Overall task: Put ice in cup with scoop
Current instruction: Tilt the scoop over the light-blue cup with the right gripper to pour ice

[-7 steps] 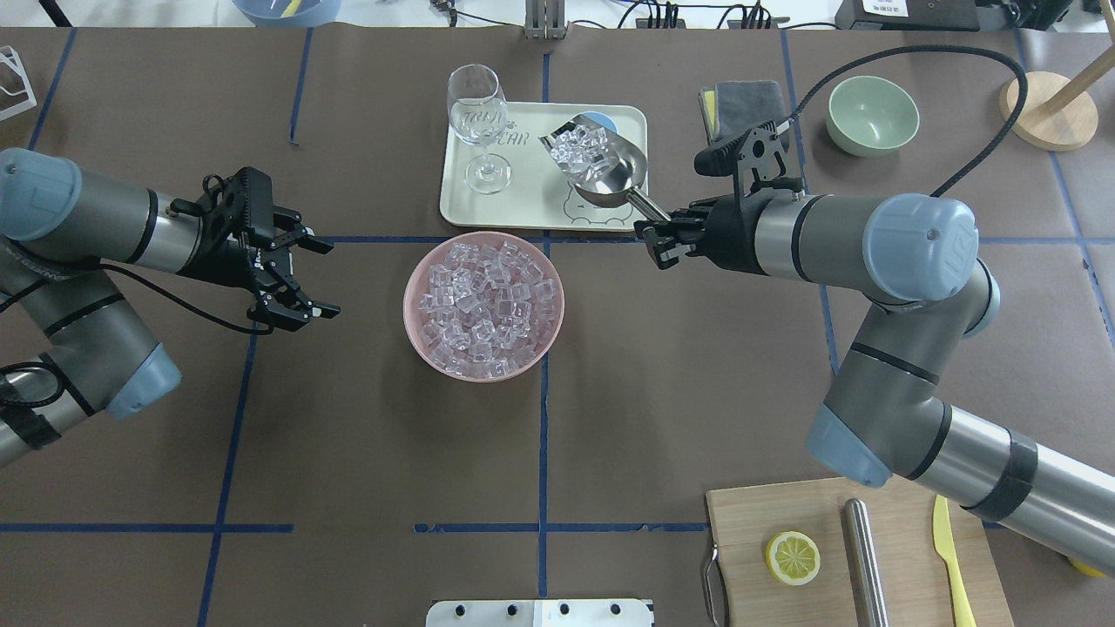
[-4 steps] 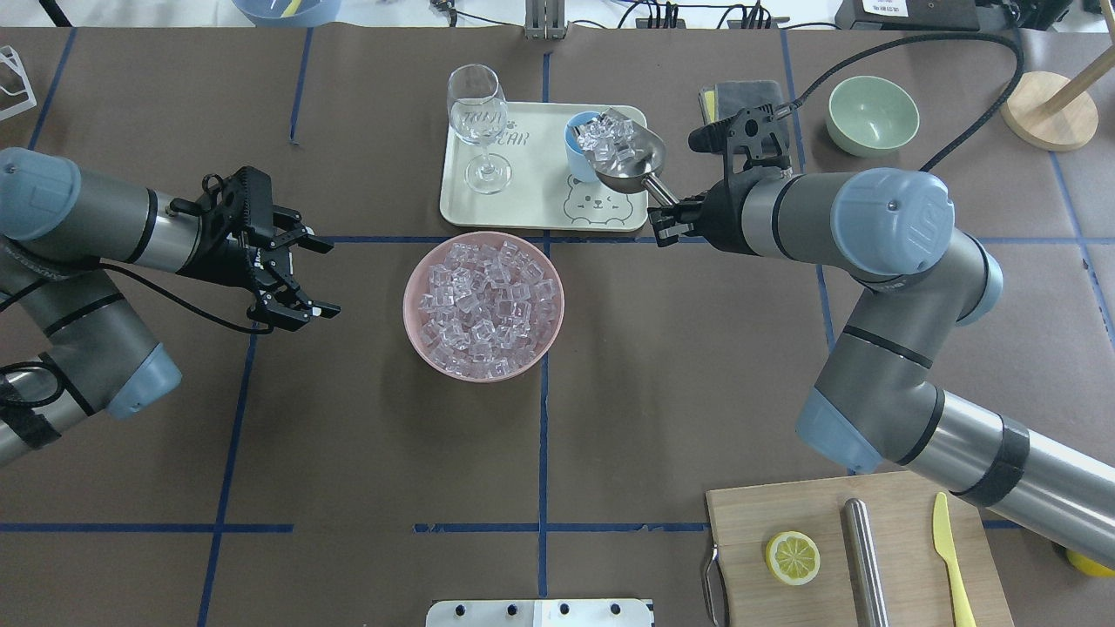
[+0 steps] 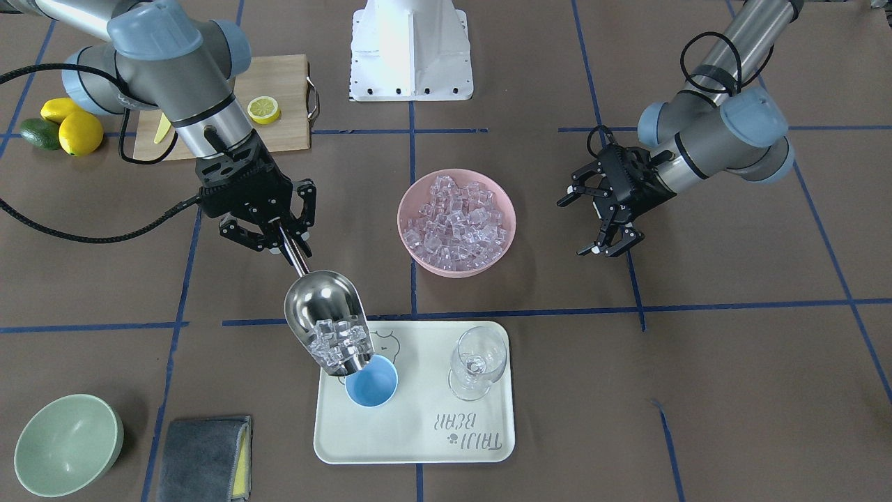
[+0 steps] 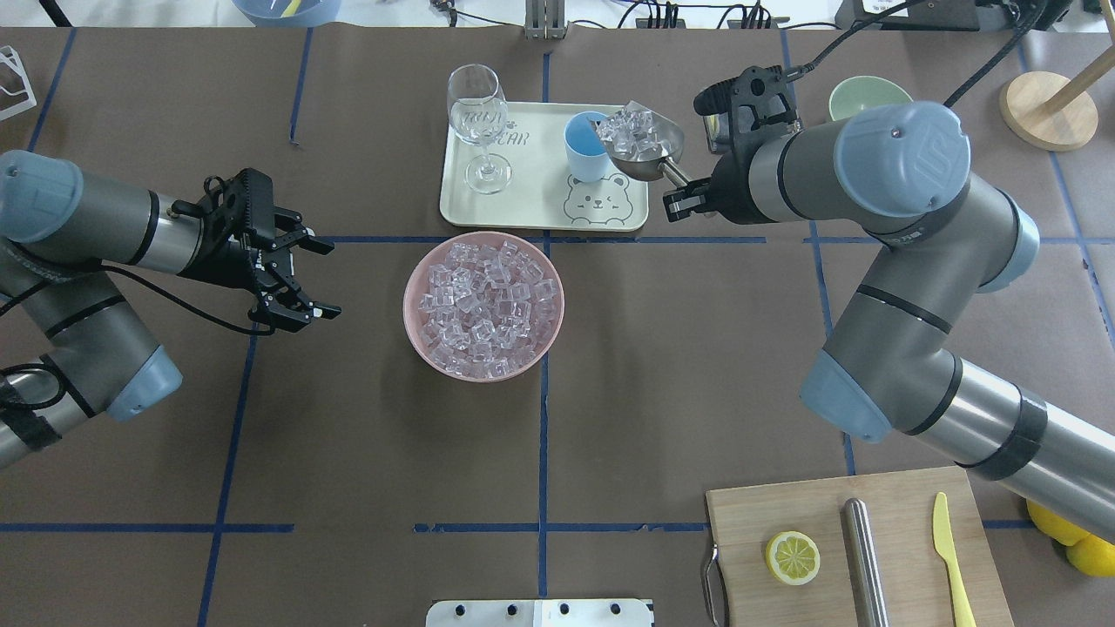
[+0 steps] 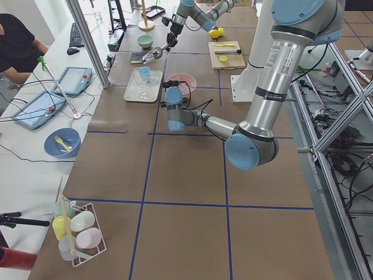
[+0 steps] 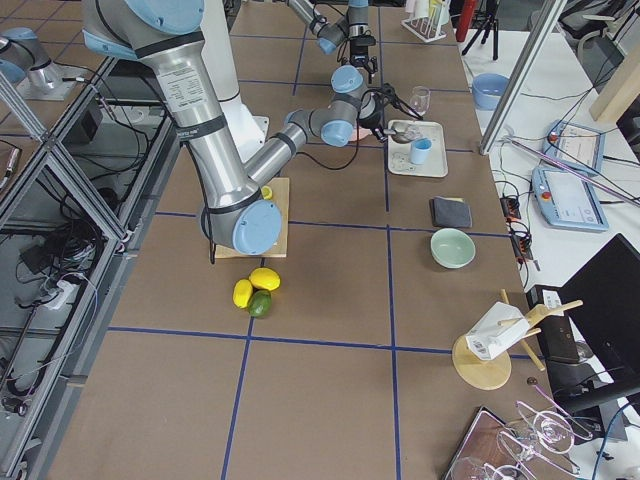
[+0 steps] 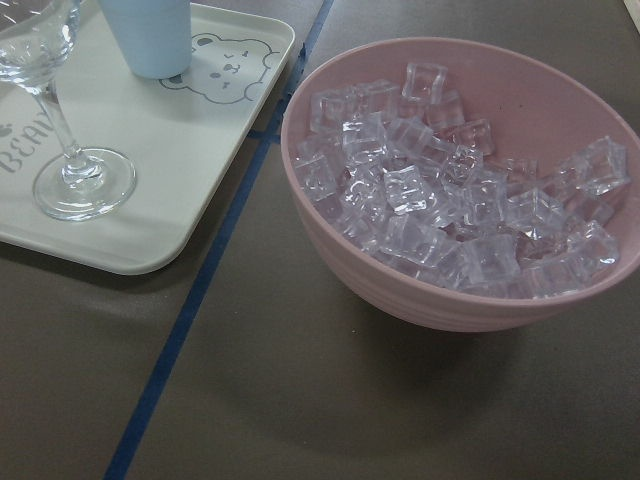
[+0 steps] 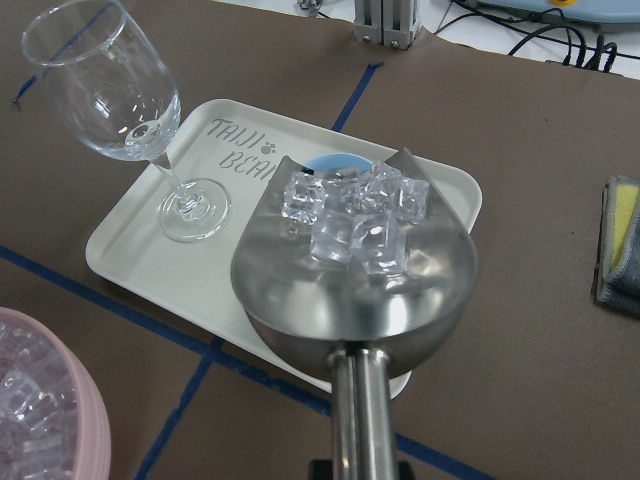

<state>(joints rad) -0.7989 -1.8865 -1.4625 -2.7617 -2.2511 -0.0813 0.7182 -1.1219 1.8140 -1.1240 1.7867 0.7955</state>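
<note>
My right gripper [image 4: 685, 198] [image 3: 284, 240] is shut on the handle of the steel scoop [image 4: 646, 146] [image 3: 327, 321] [image 8: 355, 280]. The scoop holds several ice cubes [image 4: 629, 128] [image 8: 350, 220] at its front lip, tipped down just over the rim of the light-blue cup [image 4: 585, 145] [image 3: 371, 381] on the cream tray [image 4: 523, 196] [image 3: 411, 439]. The cup looks empty in the front-facing view. The pink bowl [image 4: 483, 305] [image 7: 440, 290] is full of ice. My left gripper [image 4: 300, 274] [image 3: 599, 219] is open and empty, left of the bowl.
A clear wine glass [image 4: 477, 113] [image 3: 477, 362] stands on the tray left of the cup. A pale green bowl [image 4: 858, 96] and a grey cloth [image 3: 202, 450] lie right of the tray. A cutting board [image 4: 858, 549] with lemon half, steel rod and yellow knife is at front right.
My right gripper has carried the scoop of ice to the right, uncovering the cup; the scoop's lip now sits at the cup's right rim. The left arm has not moved.
</note>
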